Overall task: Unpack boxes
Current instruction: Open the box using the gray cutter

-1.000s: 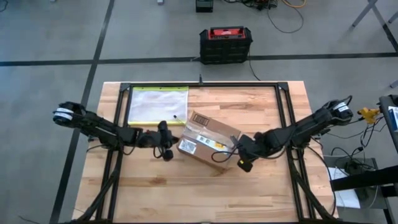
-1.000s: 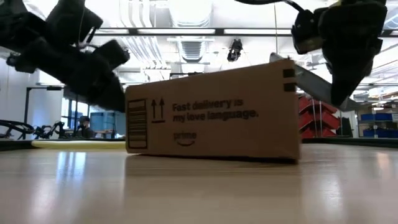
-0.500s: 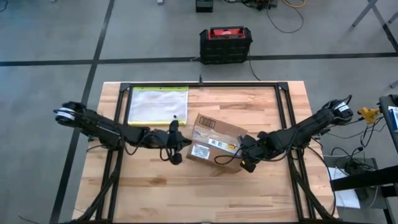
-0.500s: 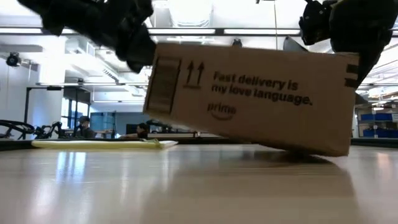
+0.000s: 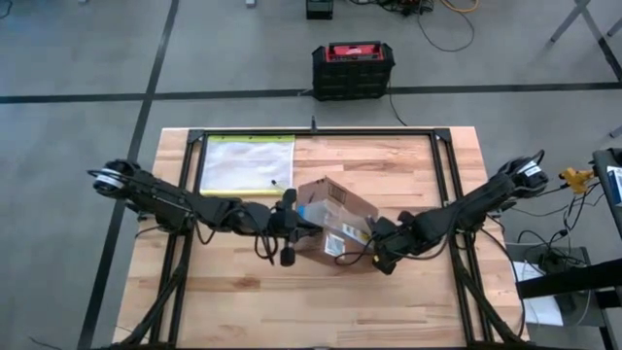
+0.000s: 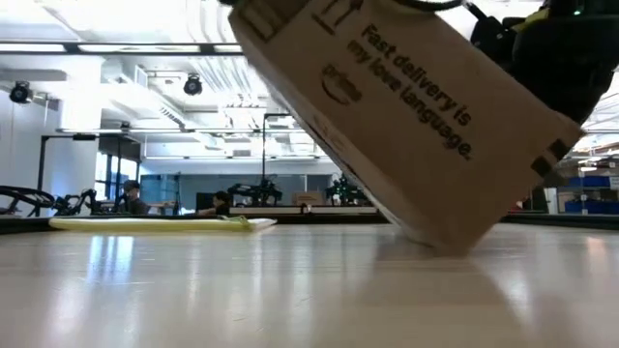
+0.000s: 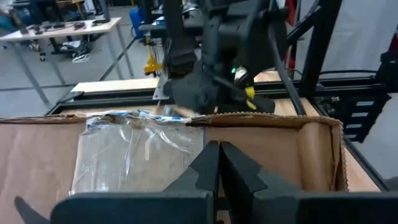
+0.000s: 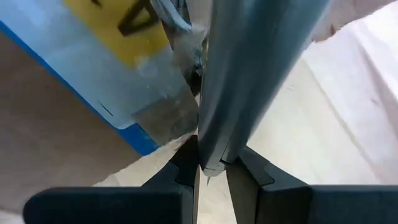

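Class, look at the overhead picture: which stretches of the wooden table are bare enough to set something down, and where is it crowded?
Bare wood runs along the table's near edge below both arms, and between the plastic pouch and the right frame rail. The middle is crowded: the tilted cardboard box, with the left gripper and right gripper at its sides.

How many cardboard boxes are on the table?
1. The brown cardboard box is near the middle of the wooden table, tipped up on one edge between the left claw and the right claw. No others show.
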`<state>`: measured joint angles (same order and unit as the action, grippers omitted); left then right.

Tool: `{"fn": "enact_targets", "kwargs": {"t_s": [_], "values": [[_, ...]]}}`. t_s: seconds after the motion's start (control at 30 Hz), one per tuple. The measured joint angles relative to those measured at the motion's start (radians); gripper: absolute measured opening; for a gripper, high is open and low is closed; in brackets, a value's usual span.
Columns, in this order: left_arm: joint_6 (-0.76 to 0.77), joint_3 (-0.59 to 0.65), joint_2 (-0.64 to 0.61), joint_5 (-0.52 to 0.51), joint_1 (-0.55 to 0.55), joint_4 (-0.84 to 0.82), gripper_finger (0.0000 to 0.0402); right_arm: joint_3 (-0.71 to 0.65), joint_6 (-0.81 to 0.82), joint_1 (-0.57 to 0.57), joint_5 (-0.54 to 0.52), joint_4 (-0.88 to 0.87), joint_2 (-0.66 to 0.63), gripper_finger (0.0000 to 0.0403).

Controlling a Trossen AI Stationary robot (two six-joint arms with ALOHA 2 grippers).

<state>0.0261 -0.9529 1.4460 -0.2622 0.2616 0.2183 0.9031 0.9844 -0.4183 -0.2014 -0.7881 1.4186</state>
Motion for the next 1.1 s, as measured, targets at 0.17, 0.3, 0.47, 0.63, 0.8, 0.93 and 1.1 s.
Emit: {"fn": "enact_targets", "kwargs": {"t_s": [0.17,0.3,0.47,0.63,0.8,0.93,1.1], "values": [[-0.023,-0.093,0.044,-0.004,0.008,-0.066,0.0,0.003,-0.052,0.002,0.045,0.096,0.044,0.0036],[-0.047,-0.165,0.083,0.02,0.01,-0.108,0.0,0.014,-0.094,0.012,0.077,0.153,0.077,0.0036],[-0.079,-0.273,0.125,0.041,0.011,-0.212,0.0,0.03,-0.154,0.038,0.121,0.193,0.127,0.0036],[-0.096,-0.38,0.195,0.049,0.011,-0.319,0.0,0.086,-0.236,0.073,0.145,0.203,0.172,0.0036],[-0.083,-0.435,0.262,0.056,0.011,-0.368,0.0,0.152,-0.279,0.08,0.153,0.118,0.17,0.0036],[-0.081,-0.431,0.26,0.058,0.012,-0.377,0.0,0.178,-0.261,0.064,0.159,-0.036,0.14,0.0036],[-0.095,-0.427,0.224,0.061,0.014,-0.407,0.0,0.178,-0.222,0.041,0.174,-0.105,0.057,0.0036]]}}
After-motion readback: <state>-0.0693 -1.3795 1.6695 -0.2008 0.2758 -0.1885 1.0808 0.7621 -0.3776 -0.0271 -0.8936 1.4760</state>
